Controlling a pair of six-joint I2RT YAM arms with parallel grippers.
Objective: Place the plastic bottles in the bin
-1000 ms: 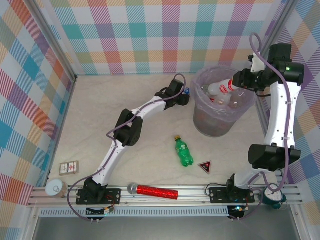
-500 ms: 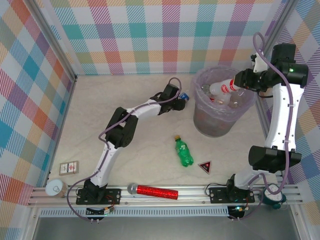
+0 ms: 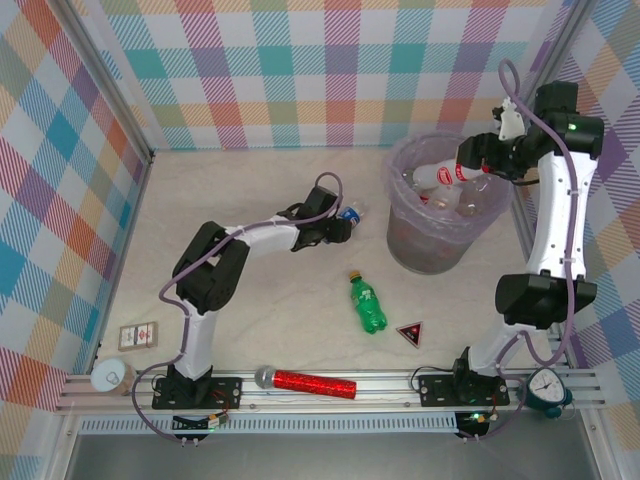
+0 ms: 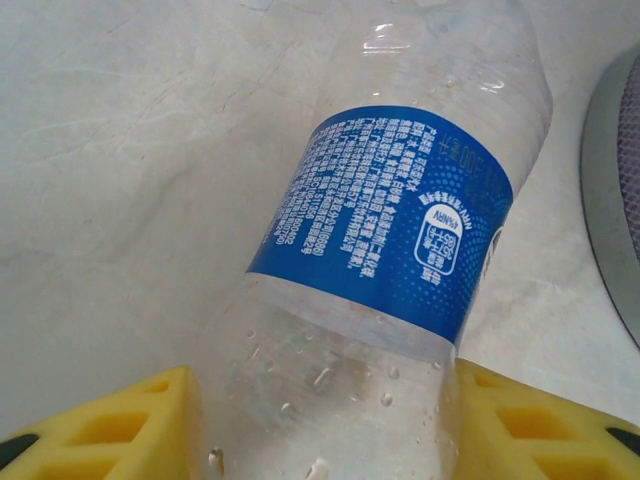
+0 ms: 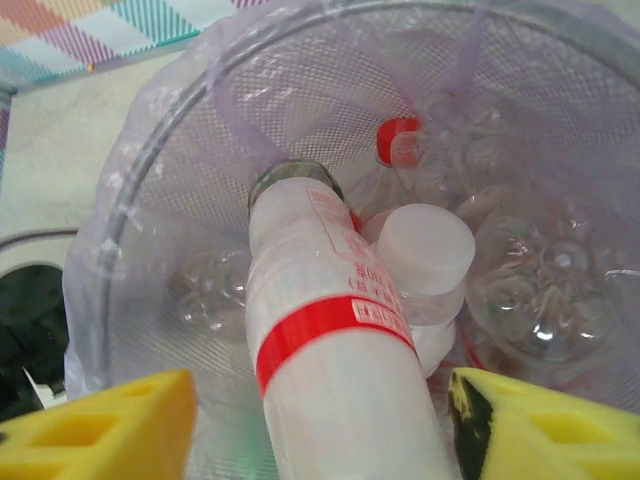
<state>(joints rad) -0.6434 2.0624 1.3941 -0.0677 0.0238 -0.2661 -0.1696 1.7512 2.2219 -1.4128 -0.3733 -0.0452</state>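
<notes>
The right gripper [image 5: 320,425] hangs over the bin [image 5: 150,210] in the far right corner of the worktop [image 3: 230,180]. Its jaws are apart, with gaps either side of the white red-banded bottle [image 5: 330,330] pointing into the heap. That bottle could land across the pile and lean on the rim. Left of the bin, the left gripper [image 4: 320,430] is clamped on the blue-label bottle [image 4: 400,230], apparently near its base — slick plastic may slip. The green bottle [image 3: 367,303] lies mid-worktop.
</notes>
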